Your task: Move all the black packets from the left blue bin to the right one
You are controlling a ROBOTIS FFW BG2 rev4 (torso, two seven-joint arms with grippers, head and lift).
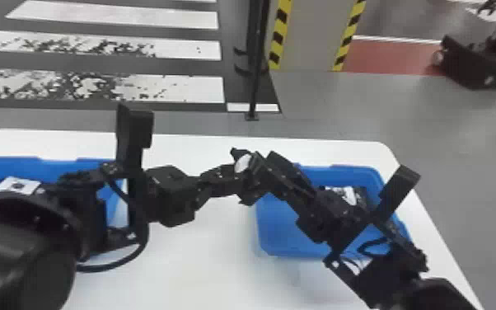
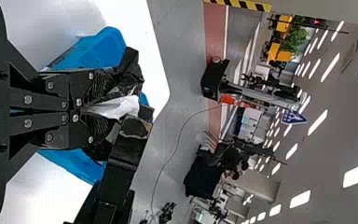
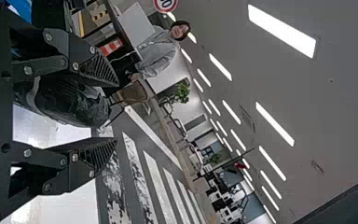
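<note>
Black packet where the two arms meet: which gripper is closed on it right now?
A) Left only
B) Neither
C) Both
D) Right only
A: the left gripper pinches the black packet in the left wrist view, while the right gripper's fingers stand wide apart, with a gap beside the packet.

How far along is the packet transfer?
Partly done, it seems: at least one black packet lies in the right bin. In hand: another packet, clamped by the left end effector, the right end effector open around it. Remaining: that one, probably the white-labelled item in the left bin; the arm hides part, so no count.
</note>
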